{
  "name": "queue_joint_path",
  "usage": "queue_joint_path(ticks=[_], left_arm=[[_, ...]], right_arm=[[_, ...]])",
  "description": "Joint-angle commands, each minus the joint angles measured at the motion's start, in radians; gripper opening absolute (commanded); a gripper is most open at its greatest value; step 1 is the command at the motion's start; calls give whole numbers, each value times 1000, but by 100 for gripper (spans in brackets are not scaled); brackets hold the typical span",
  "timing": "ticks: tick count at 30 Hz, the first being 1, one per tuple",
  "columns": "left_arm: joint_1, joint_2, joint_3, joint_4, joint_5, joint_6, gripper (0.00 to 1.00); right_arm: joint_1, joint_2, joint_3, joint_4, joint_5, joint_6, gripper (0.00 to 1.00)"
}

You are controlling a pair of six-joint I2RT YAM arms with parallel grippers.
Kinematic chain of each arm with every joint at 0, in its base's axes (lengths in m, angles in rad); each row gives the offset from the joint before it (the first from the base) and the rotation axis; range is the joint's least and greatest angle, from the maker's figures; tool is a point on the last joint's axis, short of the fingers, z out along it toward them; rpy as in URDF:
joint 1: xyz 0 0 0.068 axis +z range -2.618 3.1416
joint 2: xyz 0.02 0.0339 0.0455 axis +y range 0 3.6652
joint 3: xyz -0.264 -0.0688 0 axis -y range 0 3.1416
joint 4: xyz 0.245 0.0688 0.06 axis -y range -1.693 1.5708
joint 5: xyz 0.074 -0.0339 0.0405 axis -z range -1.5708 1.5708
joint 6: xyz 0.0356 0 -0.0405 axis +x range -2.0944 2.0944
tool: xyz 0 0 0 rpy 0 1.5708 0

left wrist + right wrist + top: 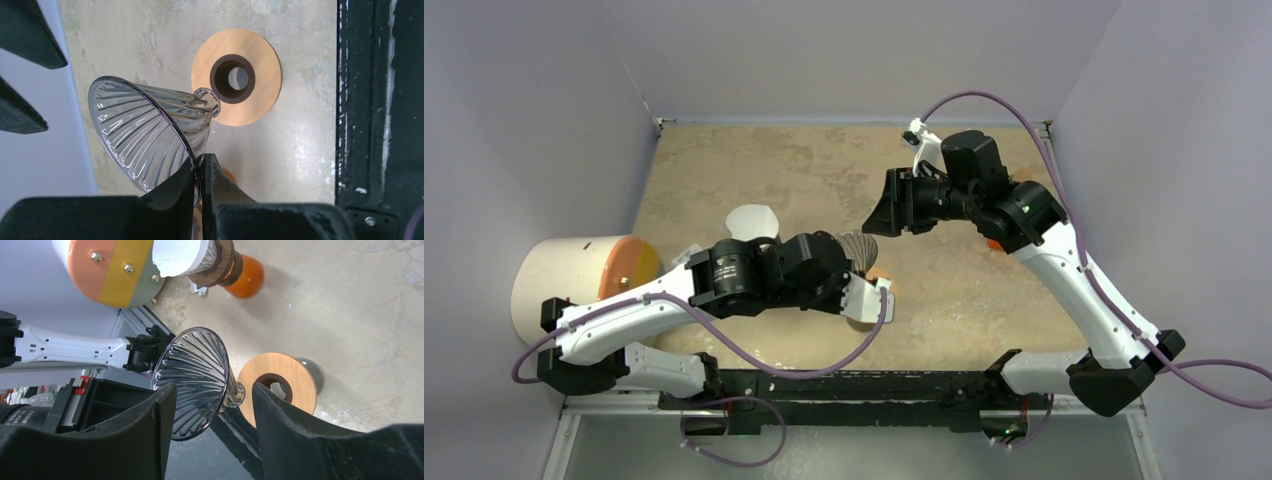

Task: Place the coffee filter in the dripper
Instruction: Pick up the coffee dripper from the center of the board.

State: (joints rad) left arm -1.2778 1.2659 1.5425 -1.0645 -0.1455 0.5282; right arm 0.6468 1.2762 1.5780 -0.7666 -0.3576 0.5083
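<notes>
**DRIPPER CONE: SECOND GRIP AND SEATING**

At far left, a large white cylinder (554, 280) is lying on its side. Next to it, the coffee filter (752, 220) is sitting in a brown-collared holder on the orange vessel (247, 276), well apart from the dripper.

The dripper (145, 130), a ribbed glass cone, is being held tilted above the table (984, 290) by the left gripper (200, 167). The cone's rim is being pinched between its fingers, one inside and one outside. A wooden ring (260, 60) is sitting on top of a glass vessel near the cone's narrow end.

The right gripper (212, 390) is being presented with its fingers spread, and the cone is seen beyond the gap.

Recommended practice:
- The cone is best taken around its wall, not its thin rim.
- The rim pinch is best released only once that hold is secure.

No brand, label or writing is legible.
</notes>
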Motion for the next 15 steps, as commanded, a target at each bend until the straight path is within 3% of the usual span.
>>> queue_joint_path(ticks=[1, 15], left_arm=[[-32, -55, -49, 58, -52, 160, 0], [-48, -64, -87, 71, -55, 336, 0]], right_arm=[[-1, 5, -5, -8, -11, -7, 59], [24, 41, -18, -78, -2, -73, 52]])
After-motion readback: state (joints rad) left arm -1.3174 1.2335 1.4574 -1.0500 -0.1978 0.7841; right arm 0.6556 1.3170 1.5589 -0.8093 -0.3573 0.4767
